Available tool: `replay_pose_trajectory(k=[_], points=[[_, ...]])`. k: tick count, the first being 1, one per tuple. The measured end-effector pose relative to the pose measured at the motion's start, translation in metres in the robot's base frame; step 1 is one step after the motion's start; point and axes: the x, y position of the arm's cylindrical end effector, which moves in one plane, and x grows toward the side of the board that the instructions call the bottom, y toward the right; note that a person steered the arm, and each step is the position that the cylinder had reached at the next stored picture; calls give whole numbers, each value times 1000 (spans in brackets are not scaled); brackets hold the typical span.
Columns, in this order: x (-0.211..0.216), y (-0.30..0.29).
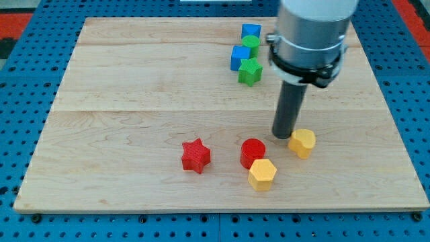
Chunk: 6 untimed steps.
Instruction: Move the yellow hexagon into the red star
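Wooden board (134, 81) seen from above. Lower centre-left sits the red star (195, 155). Right of it, a red cylinder (252, 152) touches the yellow hexagon (262, 175). Further right, my tip (283, 136) rests just left of another yellow block (302, 142), heart-shaped. No fingers exist; the rod holds nothing. Best approach: circle to the hexagon's right, push leftward, avoiding the cylinder.

My tip (283, 136) stands just left of the yellow heart — the star (195, 155) lies well left.
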Motion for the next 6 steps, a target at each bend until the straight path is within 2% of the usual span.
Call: replay_pose_trajectory(k=[1, 2, 3, 4, 6], points=[[-11, 0], [4, 14], [38, 8], [5, 6], [85, -10]])
